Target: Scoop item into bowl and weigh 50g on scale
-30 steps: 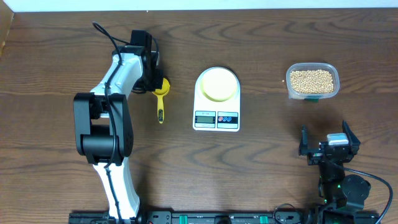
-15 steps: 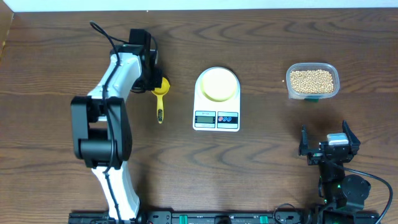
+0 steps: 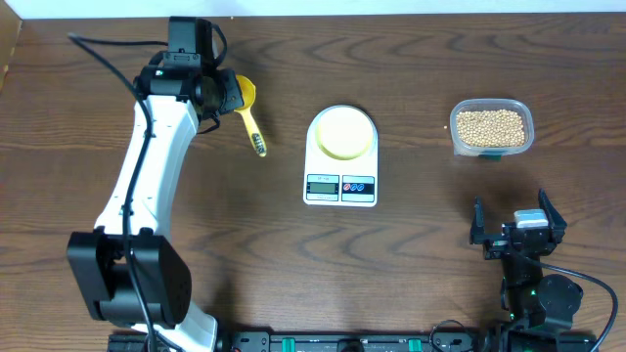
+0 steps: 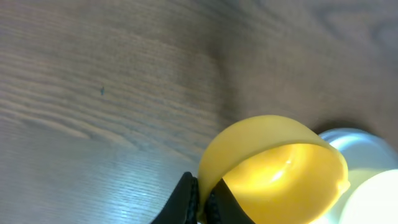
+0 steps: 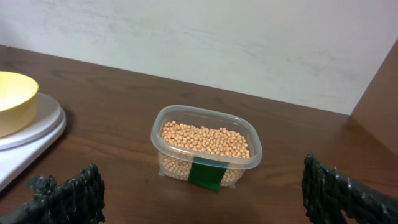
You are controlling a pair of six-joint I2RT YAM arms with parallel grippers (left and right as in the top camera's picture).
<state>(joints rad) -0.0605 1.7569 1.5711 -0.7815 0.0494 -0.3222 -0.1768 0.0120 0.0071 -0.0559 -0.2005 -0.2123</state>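
Yellow plastic fills my left wrist view: it is the cup of the bright yellow handled scoop [image 4: 273,168]. The left gripper [image 3: 225,94] pinches its rim, with the dark fingertips [image 4: 186,198] closed tight and the thin wall caught between them. From overhead, the scoop's long axis runs from the jaws toward the near edge of the dark wooden table [image 3: 411,264] and slightly toward the scale, with the handle end free. I cannot tell for sure whether it is clear of the wood.

The small round tan beans [image 3: 491,125] lie in the clear rounded plastic tub [image 3: 458,137], well apart from my loaded gripper, over on the robot's right side. Between them stands the white flat digital scale [image 3: 340,186], with the shallow pale-yellow bowl [image 3: 342,132] on its platform. I see no beans in it. I judge the coming move to be a long carry rightward across the scale to the tub. The grip on the cup rather than the handle looks awkward for digging in.

The right gripper [image 3: 518,230] is much nearer the tub and faces it, but its jaws stand wide apart with nothing between them.
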